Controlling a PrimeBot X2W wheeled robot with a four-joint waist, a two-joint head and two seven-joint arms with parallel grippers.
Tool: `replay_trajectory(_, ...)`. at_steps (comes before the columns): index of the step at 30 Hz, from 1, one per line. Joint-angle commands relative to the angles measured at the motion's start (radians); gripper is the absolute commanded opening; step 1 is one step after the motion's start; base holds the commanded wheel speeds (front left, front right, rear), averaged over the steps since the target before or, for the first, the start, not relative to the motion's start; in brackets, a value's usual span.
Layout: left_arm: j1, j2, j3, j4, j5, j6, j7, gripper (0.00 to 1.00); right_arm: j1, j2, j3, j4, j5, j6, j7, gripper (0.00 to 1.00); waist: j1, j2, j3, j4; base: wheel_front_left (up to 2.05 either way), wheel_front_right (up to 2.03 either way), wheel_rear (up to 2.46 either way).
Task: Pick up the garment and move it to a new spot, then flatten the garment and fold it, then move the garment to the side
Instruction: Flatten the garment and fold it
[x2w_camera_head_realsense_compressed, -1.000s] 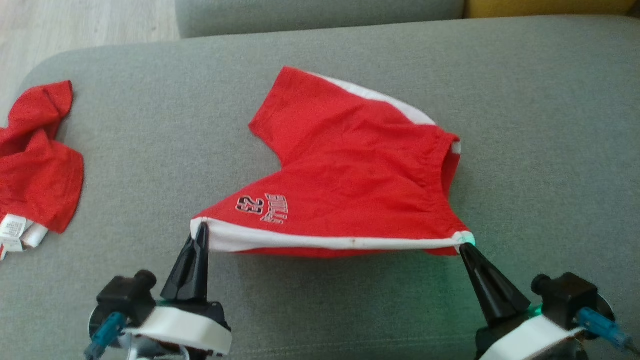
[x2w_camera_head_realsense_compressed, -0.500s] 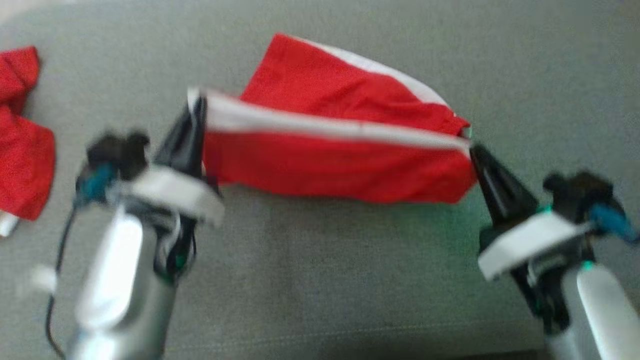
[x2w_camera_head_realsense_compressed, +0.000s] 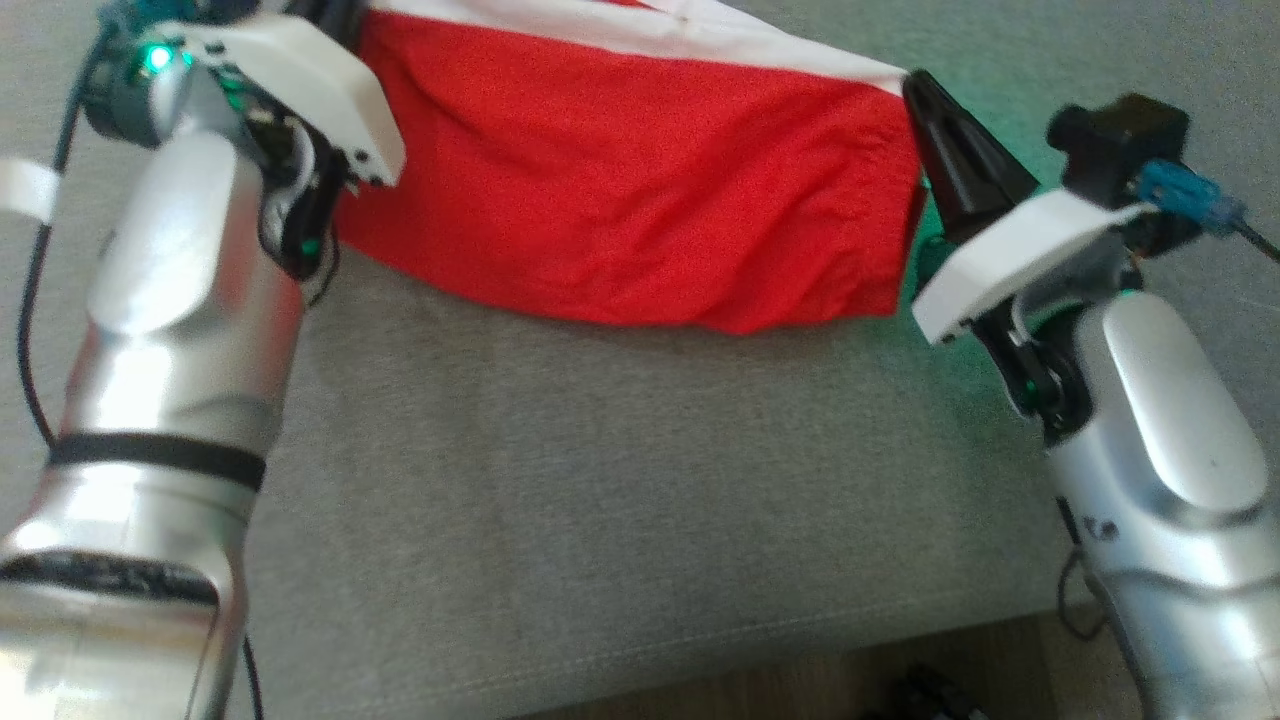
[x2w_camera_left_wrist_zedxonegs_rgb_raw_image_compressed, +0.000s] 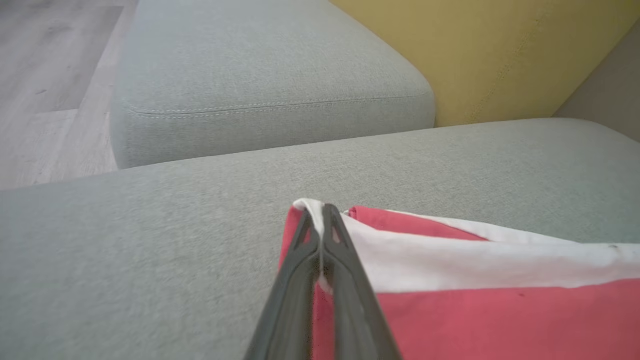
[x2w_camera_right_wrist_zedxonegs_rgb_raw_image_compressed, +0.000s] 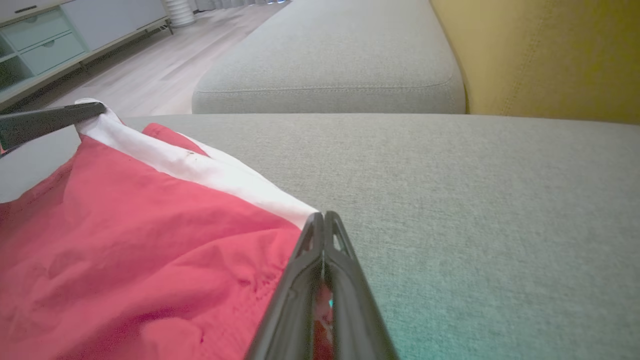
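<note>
I have the garment (x2w_camera_head_realsense_compressed: 640, 190) strung between both claws above the grey seat cushion (x2w_camera_head_realsense_compressed: 620, 500), well back from the cushion's near edge. Its long axis runs side to side, parallel to that near edge, from the left gripper (x2w_camera_left_wrist_zedxonegs_rgb_raw_image_compressed: 322, 212) to the right gripper (x2w_camera_right_wrist_zedxonegs_rgb_raw_image_compressed: 325, 220). The white band (x2w_camera_head_realsense_compressed: 640, 35) is the taut top edge, on the side toward the cushion's far edge. The red body falls from it toward me and ends in a loose, wavy lower hem. Whether that hem touches the cushion I cannot tell. The left gripper's jaws are pressed together on the band's left corner, with a fold of white cloth poking out past the tips. The right gripper's jaws are likewise clamped flat on the band's right corner. The cloth is bright red and lightly creased, with soft wrinkles near the right corner, and the band carries a small dark speck. Beyond the far edge sit a second grey cushion (x2w_camera_left_wrist_zedxonegs_rgb_raw_image_compressed: 270, 75) and a yellow backrest (x2w_camera_left_wrist_zedxonegs_rgb_raw_image_compressed: 490, 50).
</note>
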Motion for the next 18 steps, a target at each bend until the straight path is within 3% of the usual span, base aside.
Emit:
replay_trajectory(1, -0.06, 0.038, 0.0, 0.005, -0.008, -0.006, -0.016, 0.0, -0.027, 0.015, 0.026, -0.007, 0.012, 0.007, -0.02, 0.0, 0.0, 0.0, 0.037, -0.045, 0.0, 0.0, 0.0)
replay_trajectory(10, -0.175, 0.043, -0.097, 0.18, -0.074, -0.006, -0.109, 0.0, -0.121, 0.041, 0.103, 0.112, 0.057, 0.007, -0.093, 0.0, 0.0, 0.0, 0.056, -0.09, 0.0, 0.0, 0.0)
replay_trajectory(11, -0.179, 0.04, -0.108, 0.189, -0.089, -0.006, -0.121, 0.4, -0.124, 0.043, 0.11, 0.12, 0.07, 0.007, -0.1, 0.0, 0.0, 0.0, 0.055, -0.09, 0.0, 0.0, 0.0)
replay_trajectory(12, -0.182, 0.039, -0.124, 0.195, -0.102, -0.006, -0.13, 1.0, -0.127, 0.042, 0.117, 0.126, 0.078, 0.007, -0.11, 0.11, 0.0, 0.0, 0.054, -0.089, 0.0, 0.0, 0.0)
replay_trajectory(13, -0.18, 0.038, -0.133, 0.199, -0.124, -0.006, -0.141, 1.0, -0.127, 0.039, 0.123, 0.132, 0.082, 0.007, -0.117, 0.46, 0.0, 0.0, 0.051, -0.088, 0.0, 0.0, 0.0)
replay_trajectory(14, -0.178, 0.041, -0.143, 0.197, -0.142, -0.006, -0.154, 1.0, -0.125, 0.038, 0.128, 0.137, 0.09, 0.007, -0.125, 1.0, 0.0, 0.0, 0.047, -0.088, 0.0, 0.0, 0.0)
replay_trajectory(18, -0.165, 0.077, -0.136, 0.187, -0.186, -0.006, -0.191, 1.0, -0.089, 0.016, 0.125, 0.129, 0.093, 0.007, -0.168, 1.0, 0.0, 0.0, 0.023, -0.072, 0.0, 0.0, 0.0)
